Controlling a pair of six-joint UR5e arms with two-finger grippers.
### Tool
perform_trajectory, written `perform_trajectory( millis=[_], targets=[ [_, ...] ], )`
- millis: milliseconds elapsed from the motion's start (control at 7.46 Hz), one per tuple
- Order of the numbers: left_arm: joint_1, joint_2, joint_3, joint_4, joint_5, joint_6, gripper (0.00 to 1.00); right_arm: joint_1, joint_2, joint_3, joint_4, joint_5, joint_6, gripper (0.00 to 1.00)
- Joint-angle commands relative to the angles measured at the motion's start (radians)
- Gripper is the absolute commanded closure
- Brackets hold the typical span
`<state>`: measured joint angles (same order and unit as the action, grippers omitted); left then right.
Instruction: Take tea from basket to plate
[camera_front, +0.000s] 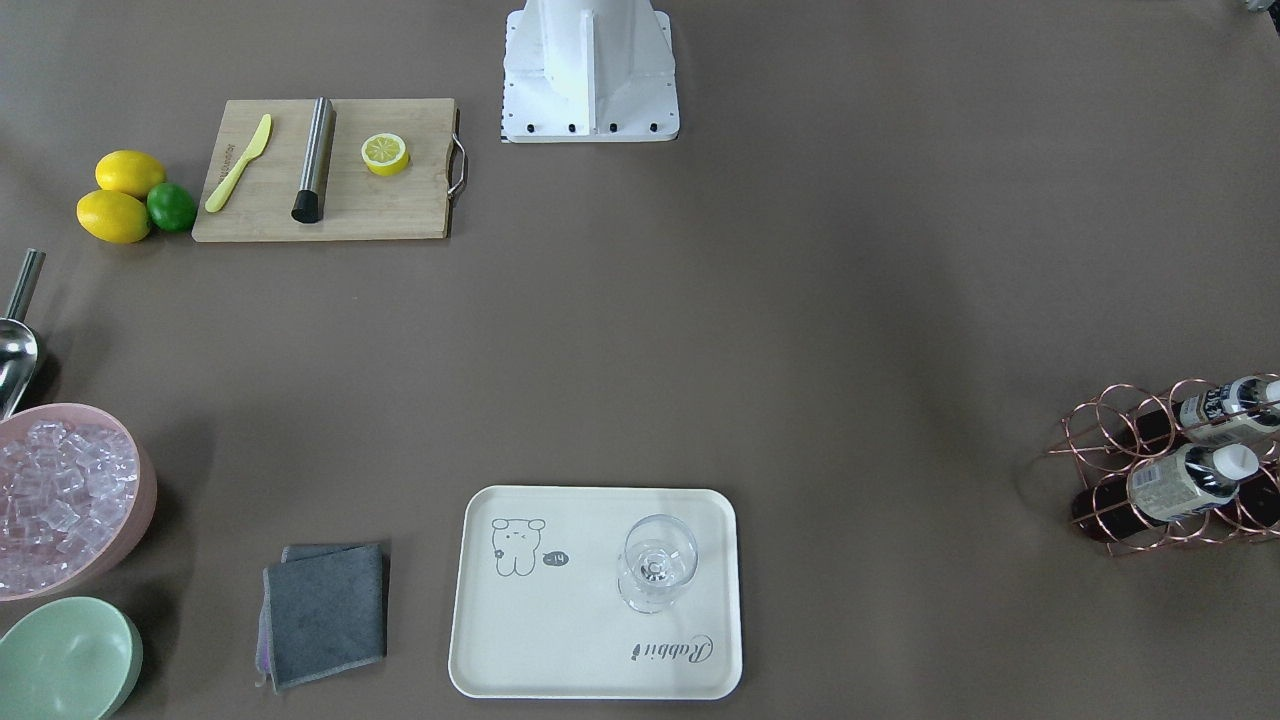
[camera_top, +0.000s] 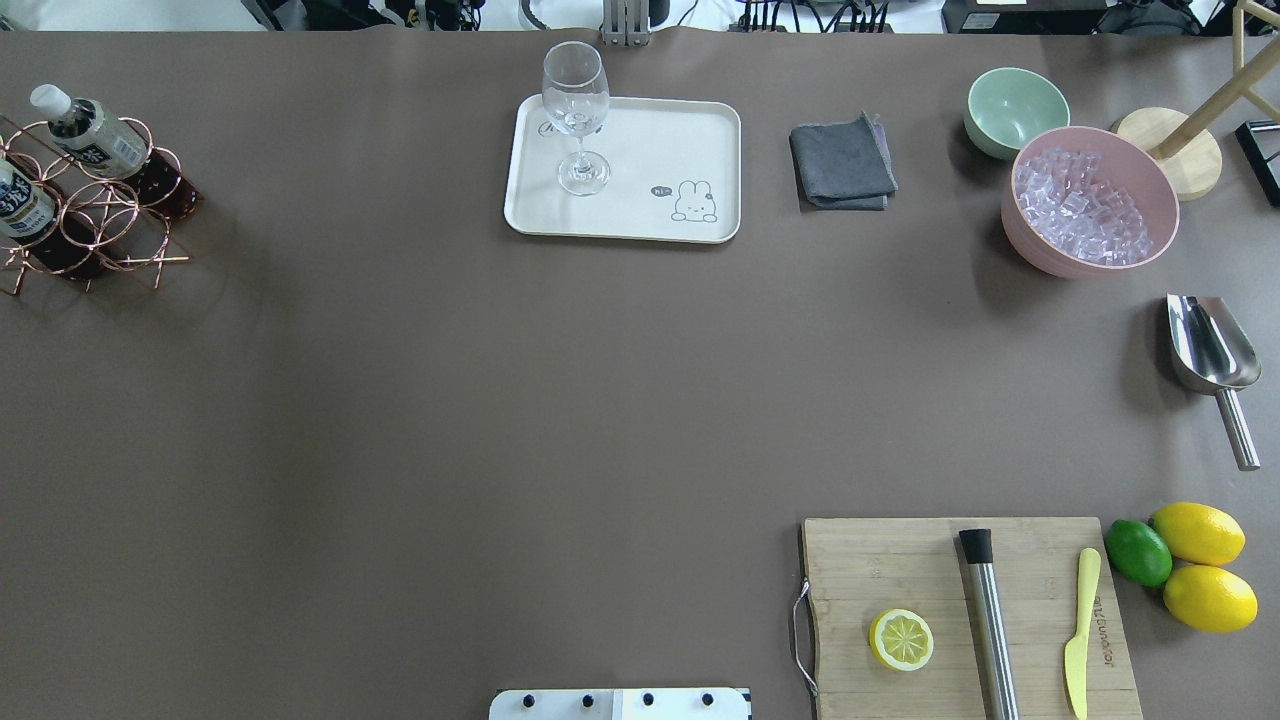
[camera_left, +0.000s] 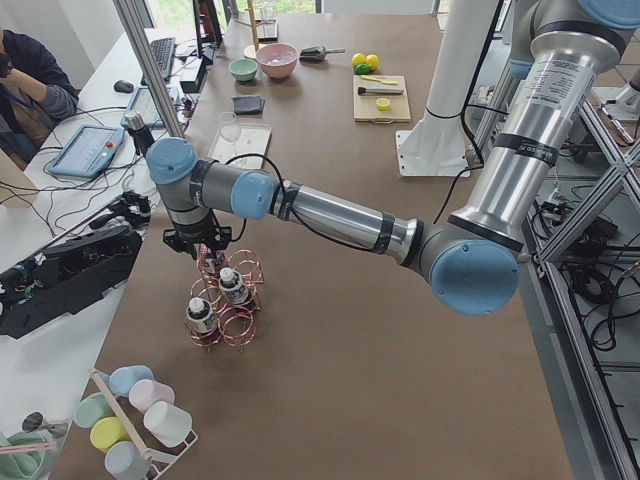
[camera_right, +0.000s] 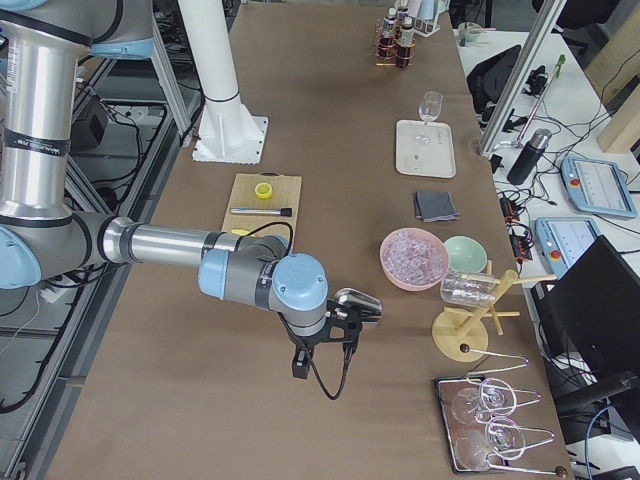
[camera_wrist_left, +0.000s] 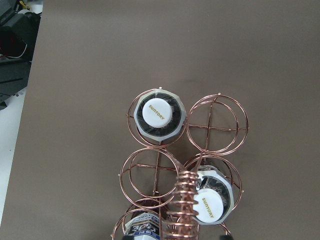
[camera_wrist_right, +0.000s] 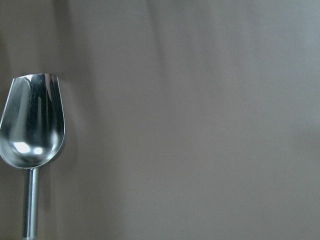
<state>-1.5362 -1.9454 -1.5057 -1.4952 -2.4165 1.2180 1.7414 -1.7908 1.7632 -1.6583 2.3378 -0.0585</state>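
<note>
Snagging on the coiled handle (camera_wrist_left: 186, 200) is risked if tea (camera_wrist_left: 157, 114) is lifted askew; the left gripper (camera_left: 206, 250), seemingly above the basket (camera_wrist_left: 216, 124), is parted.

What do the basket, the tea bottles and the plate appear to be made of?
Basket: thin metal wire with a shiny rose-gold finish; it glints and its rings are open.
Tea bottles: probably clear plastic; the dark drink shows through, and the cap is white.
Plate: cream and matte, likely plastic or melamine, judging by its printed drawing and rounded rim.
</note>
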Motion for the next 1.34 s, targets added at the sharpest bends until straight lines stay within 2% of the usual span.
perform_trajectory(
  millis=[0, 402, 536, 670, 804, 1206],
  targets=[
    [0.001, -0.007, -0.017, 0.041, -0.003, 0.0, 1.0, 0.003, 0.001, -0.002, 0.0, -0.002, 0.002, 0.0],
    [-0.001, -0.026, -0.19, 0.217, 0.0, -0.012, 1.0, 0.004, 0.001, -0.001, 0.0, -0.003, 0.003, 0.0],
    [0.001, -0.074, -0.259, 0.33, 0.002, -0.027, 1.0, 0.004, 0.001, -0.001, -0.001, -0.003, 0.003, 0.0],
    [0.001, -0.11, -0.324, 0.378, 0.002, -0.082, 1.0, 0.007, -0.001, -0.002, -0.002, -0.003, 0.0, 0.0],
    [0.037, -0.127, -0.388, 0.379, 0.002, -0.154, 1.0, 0.016, -0.002, -0.004, -0.002, -0.003, -0.001, 0.0],
    [0.175, -0.236, -0.433, 0.379, 0.01, -0.311, 1.0, 0.023, -0.006, 0.004, -0.002, -0.002, 0.008, 0.0]
  ],
)
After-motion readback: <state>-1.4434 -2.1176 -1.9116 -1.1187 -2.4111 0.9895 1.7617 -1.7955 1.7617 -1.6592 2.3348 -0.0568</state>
